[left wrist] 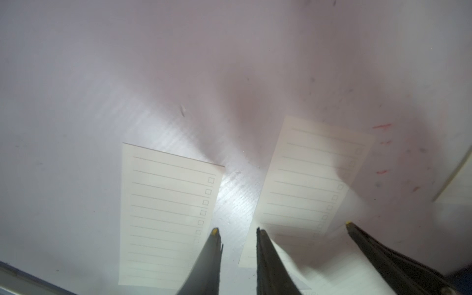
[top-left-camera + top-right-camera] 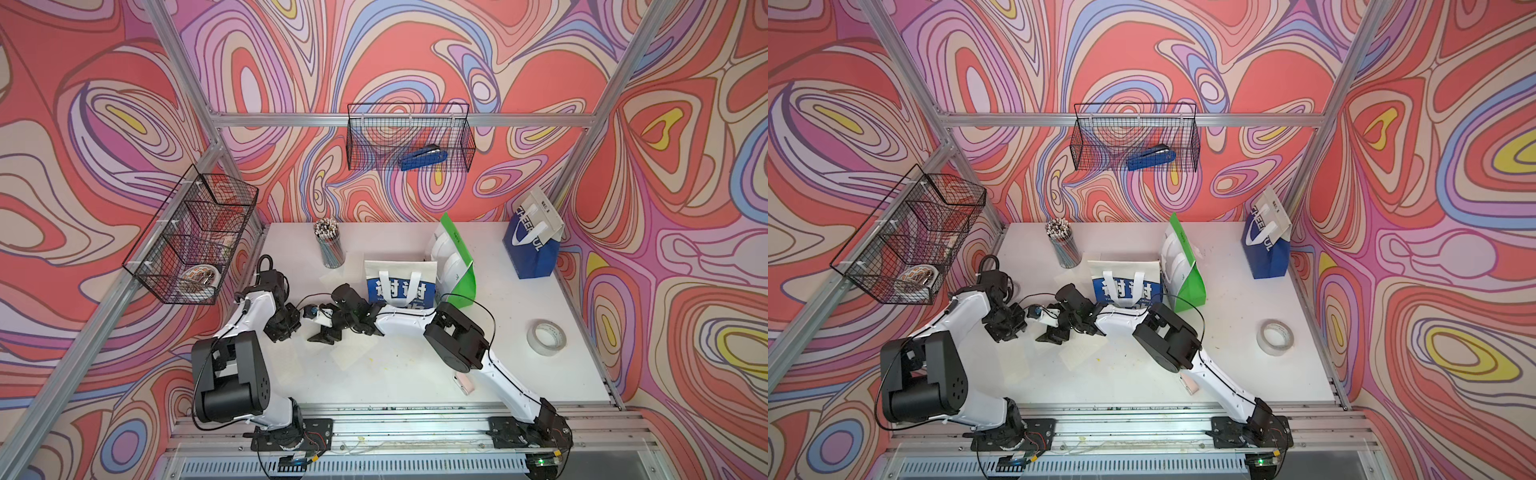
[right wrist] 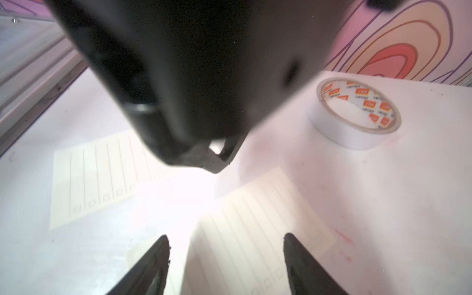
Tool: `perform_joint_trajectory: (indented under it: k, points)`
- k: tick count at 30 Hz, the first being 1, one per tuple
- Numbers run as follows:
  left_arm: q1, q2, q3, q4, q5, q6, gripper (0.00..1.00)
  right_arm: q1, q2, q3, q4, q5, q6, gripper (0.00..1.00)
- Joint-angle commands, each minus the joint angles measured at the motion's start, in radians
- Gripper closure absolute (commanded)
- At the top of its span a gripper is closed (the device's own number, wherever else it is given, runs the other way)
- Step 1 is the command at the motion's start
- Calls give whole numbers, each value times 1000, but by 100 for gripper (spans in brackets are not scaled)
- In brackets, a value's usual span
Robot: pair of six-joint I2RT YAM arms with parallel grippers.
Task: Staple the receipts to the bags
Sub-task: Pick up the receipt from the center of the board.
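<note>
Three bags stand at the back of the table: blue-white with Chinese characters (image 2: 399, 286), green-white (image 2: 457, 266) and blue "CHEERFUL" (image 2: 532, 245). Lined white receipts lie on the table in front of them. In the left wrist view, one receipt (image 1: 166, 217) lies flat. A second receipt (image 1: 306, 178) looks blurred and slightly raised. My left gripper (image 1: 236, 229) is narrowly open over the bare strip between them, with nothing in it. My right gripper (image 3: 224, 236) is open, its fingers straddling a receipt (image 3: 255, 229). Both grippers meet low at centre left (image 2: 303, 332).
A blue stapler (image 2: 424, 160) lies in the wire basket (image 2: 353, 137) on the back wall. A cup of pencils (image 2: 330, 245) stands at the back left and a tape roll (image 2: 546, 336) at the right. Another wire basket (image 2: 166, 266) hangs on the left wall. More slips (image 2: 349, 266) lie by the cup.
</note>
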Motion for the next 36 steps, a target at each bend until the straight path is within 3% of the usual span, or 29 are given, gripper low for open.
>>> perform_joint_trajectory:
  k: [1,5,14,24,29,31,36]
  points:
    - [10,-61,35,-67,-43,-10,70,1,63,11,-160,-15,56,40]
    - [11,-56,13,-28,3,-20,69,2,31,-74,-226,-23,47,49]
    - [9,-29,-17,34,59,1,67,5,-8,-132,-482,76,-62,54]
    - [-39,18,-57,91,126,-50,66,11,-173,-275,-548,-31,-159,55]
    - [-107,54,-118,138,177,-98,66,16,-274,-356,-524,-122,-215,53]
    - [-130,64,-137,149,190,-106,66,17,-305,-359,-529,-146,-239,46]
    - [-139,48,-179,140,193,-101,67,17,-320,-365,-439,-96,-281,35]
